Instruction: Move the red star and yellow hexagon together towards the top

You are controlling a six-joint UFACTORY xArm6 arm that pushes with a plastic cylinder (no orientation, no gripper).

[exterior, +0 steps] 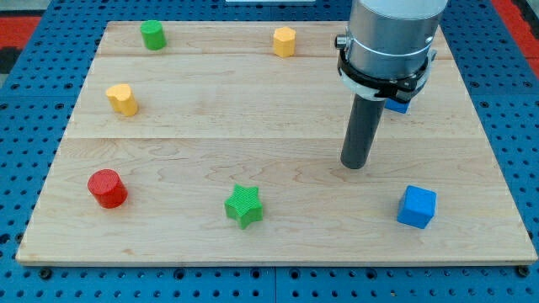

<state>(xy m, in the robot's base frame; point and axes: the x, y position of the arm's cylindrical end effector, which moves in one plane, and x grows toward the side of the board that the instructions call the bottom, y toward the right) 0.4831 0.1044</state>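
The yellow hexagon (285, 40) stands near the board's top edge, a little right of centre. The only red block (107, 188) sits at the lower left and looks round, like a cylinder; I cannot make out star points on it. My tip (355, 165) rests on the board right of centre, well below and to the right of the yellow hexagon and far to the right of the red block. It touches no block.
A green cylinder (152, 35) stands at the top left and a second yellow block (122, 99) at the left. A green star (244, 206) is at the bottom centre and a blue cube (417, 207) at the bottom right. Another blue block (398, 105) is partly hidden behind the arm.
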